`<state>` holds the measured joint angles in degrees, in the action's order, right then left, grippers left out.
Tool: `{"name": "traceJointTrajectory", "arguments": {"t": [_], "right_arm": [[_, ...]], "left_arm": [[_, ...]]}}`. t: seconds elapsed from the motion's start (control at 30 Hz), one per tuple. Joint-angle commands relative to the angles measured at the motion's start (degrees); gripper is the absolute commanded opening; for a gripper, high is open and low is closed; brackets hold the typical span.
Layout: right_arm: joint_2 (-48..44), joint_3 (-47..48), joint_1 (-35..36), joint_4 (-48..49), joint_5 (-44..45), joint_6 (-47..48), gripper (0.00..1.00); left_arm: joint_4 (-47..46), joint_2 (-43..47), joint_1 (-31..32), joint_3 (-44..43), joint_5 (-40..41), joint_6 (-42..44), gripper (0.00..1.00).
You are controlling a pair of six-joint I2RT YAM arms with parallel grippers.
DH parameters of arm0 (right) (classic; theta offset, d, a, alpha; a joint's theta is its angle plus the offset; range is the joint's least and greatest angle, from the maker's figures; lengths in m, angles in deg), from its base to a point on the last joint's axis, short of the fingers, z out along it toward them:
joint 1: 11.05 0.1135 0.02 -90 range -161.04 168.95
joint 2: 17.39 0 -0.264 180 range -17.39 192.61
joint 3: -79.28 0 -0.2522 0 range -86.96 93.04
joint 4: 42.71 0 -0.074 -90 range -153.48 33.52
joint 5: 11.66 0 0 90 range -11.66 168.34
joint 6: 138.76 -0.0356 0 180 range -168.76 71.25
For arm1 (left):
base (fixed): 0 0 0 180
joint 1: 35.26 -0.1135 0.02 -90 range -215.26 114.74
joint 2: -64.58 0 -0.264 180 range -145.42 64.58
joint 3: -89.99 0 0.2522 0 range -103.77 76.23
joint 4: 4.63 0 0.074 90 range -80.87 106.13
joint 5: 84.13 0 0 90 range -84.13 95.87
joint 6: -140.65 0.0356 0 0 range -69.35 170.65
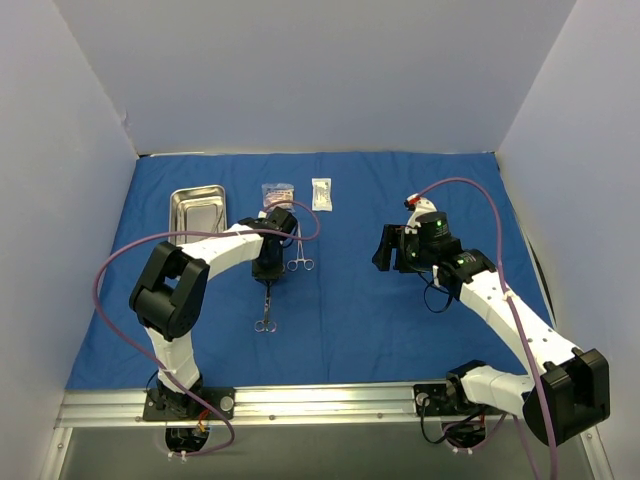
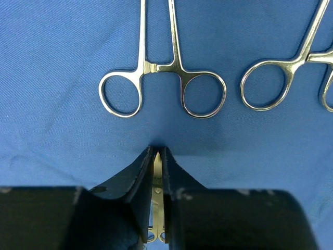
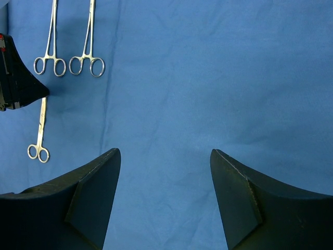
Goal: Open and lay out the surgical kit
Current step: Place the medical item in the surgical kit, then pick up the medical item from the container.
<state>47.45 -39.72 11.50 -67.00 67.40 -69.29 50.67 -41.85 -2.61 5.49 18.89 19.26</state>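
Three scissor-like instruments lie on the blue cloth wrap [image 1: 380, 330], long axes near-to-far, rings toward the arm bases: first instrument [image 2: 162, 78], second instrument [image 2: 291, 73], third instrument [image 1: 265, 312]. The left gripper [image 2: 157, 152] is almost closed around the third instrument's tip; if it pinches, I cannot tell. The right gripper [image 3: 165, 156] is wide open and empty. At the far side there are one steel tray [image 1: 178, 215] and two packets: left packet [image 1: 278, 192], right packet [image 1: 321, 193].

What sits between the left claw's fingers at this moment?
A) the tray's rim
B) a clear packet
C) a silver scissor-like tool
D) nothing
C: the left wrist view shows a thin silver scissor-like tool lying in the narrow gap of the left claw.
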Motion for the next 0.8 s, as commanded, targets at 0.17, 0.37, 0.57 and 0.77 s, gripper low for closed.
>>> {"name": "traceJointTrajectory", "arguments": {"t": [0.17,0.37,0.57,0.77], "right_arm": [[0.0,0.8,-0.2,0.4,-0.4,0.5,0.65],[-0.1,0.7,-0.2,0.6,-0.4,0.4,0.65],[0.0,0.9,-0.2,0.8,0.0,0.1,0.65],[0.2,1.2,-0.1,0.9,-0.4,-0.2,0.65]], "left_arm": [[-0.3,0.9,-0.3,0.6,-1.0,-1.4,0.29],[2.3,3.0,-0.3,-0.7,-1.5,-2.4,0.38],[8.0,8.4,-1.2,-5.4,-1.2,-1.7,0.57],[7.3,11.2,-8.5,-12.3,0.3,5.4,0.6]]}}
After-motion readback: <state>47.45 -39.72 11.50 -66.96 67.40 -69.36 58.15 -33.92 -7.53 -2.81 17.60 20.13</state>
